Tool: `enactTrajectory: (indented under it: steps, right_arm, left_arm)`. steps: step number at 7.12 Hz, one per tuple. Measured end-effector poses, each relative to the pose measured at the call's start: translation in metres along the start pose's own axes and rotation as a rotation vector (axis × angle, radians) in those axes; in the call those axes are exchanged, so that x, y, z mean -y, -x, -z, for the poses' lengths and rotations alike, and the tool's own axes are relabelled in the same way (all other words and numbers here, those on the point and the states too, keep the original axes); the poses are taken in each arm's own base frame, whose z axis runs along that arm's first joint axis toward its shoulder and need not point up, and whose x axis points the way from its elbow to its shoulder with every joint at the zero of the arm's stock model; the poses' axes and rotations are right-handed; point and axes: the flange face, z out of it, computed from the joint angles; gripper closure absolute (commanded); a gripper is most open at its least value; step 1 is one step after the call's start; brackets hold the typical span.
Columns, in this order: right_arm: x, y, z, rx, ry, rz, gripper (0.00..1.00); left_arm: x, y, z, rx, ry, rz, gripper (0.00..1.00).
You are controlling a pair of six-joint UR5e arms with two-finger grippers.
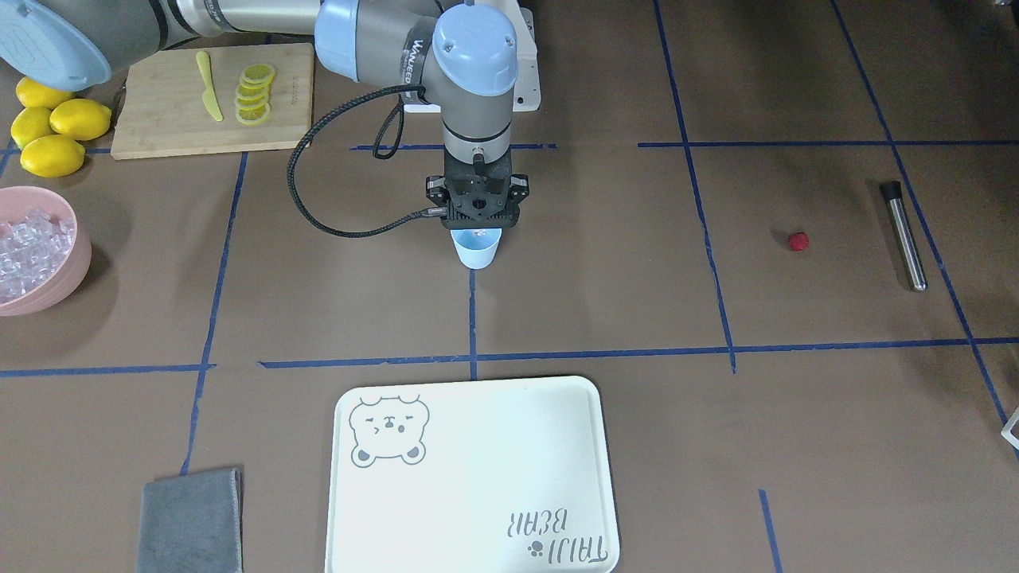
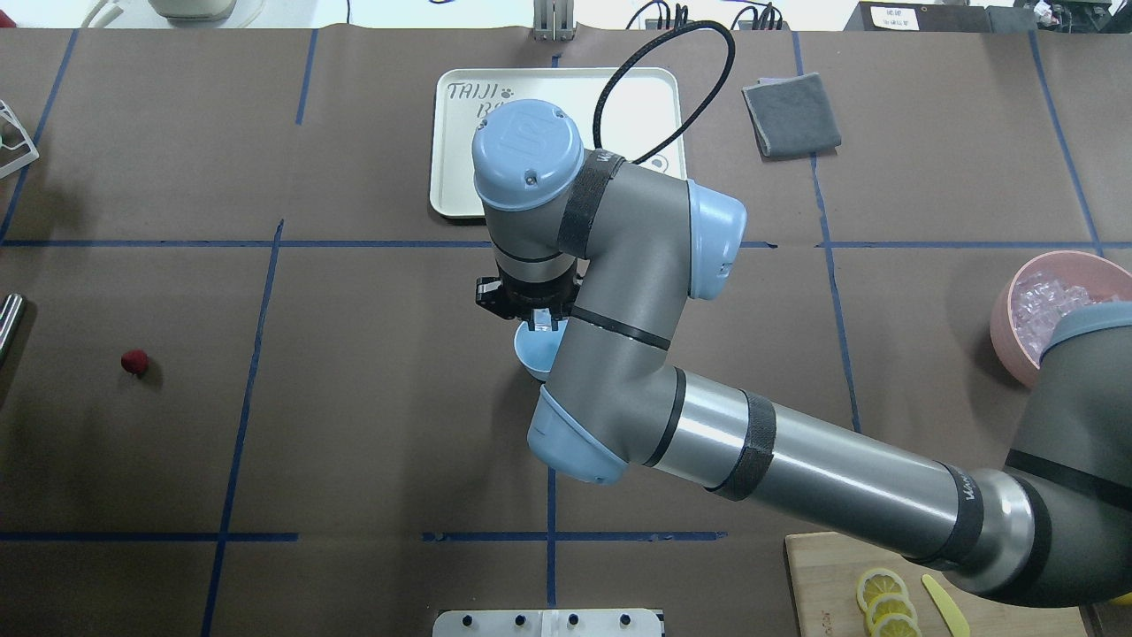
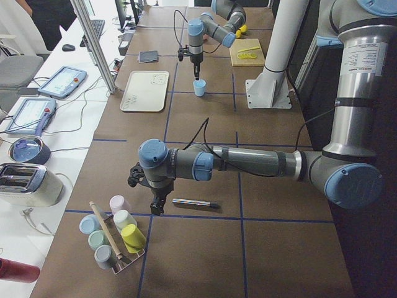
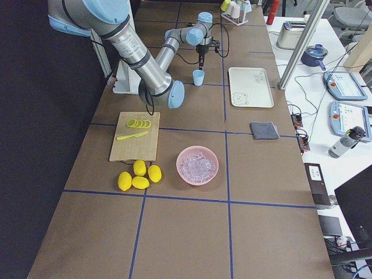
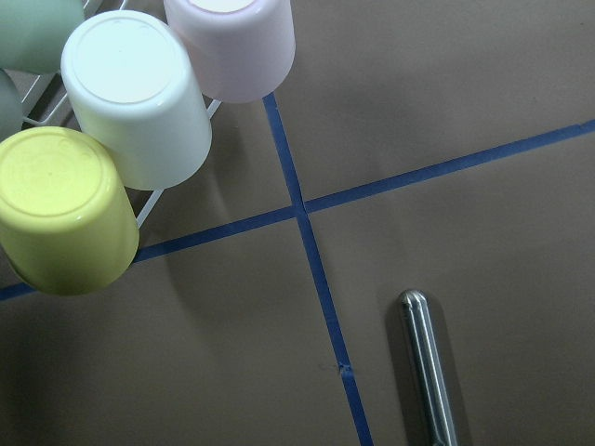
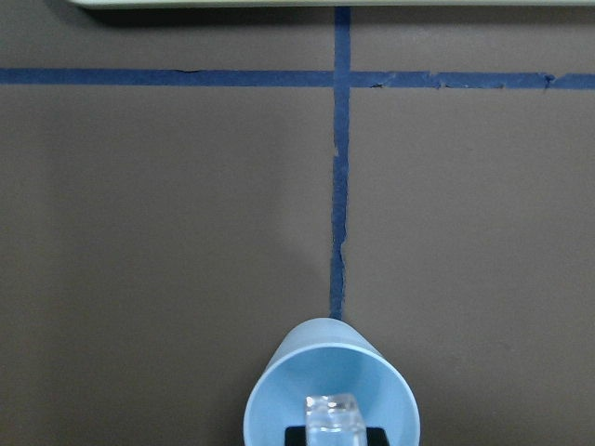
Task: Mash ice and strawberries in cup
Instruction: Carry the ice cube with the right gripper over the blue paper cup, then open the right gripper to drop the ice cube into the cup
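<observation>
From the front: right hand (image 1: 476, 225) directly above the cup (image 1: 476, 255), fingertips at its mouth. Lone strawberry (image 1: 798, 241) well apart on the bare tabletop, near a metal rod (image 1: 906, 236). More ice (image 1: 28, 247) in the pink bowl (image 1: 78, 267).

Overhead: cup half hidden under the wrist.

From the left end: left hand (image 3: 155, 203) high beside the rod. Released or clenched, cannot tell.

Right wrist: seemingly clenched on one ice cube (image 6: 333, 413) over the cup's mouth. Likely risk: an off-centre release, clipping the rim and bouncing out, or tipping the light cup.
</observation>
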Motion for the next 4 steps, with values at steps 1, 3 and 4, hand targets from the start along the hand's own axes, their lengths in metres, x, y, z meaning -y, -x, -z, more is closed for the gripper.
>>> enactTrajectory:
  steps: [1, 3, 4]
  right_arm:
    - [-0.0002, -0.0021, -0.0024, -0.003, 0.004, -0.002, 0.7]
    - [-0.0011, -0.0018, -0.0008, 0.001, 0.006, -0.001, 0.54]
    - [-0.0015, -0.0017, -0.0002, 0.002, 0.007, 0.0, 0.48]
  left_arm:
    - [0.0003, -0.0001, 0.0, -0.001, 0.0, 0.004, 0.0]
    - [0.0003, 0.0001, -0.0001, -0.001, 0.0, 0.006, 0.0]
    - [0.0004, 0.0, -0.0001, -0.001, -0.001, 0.006, 0.0]
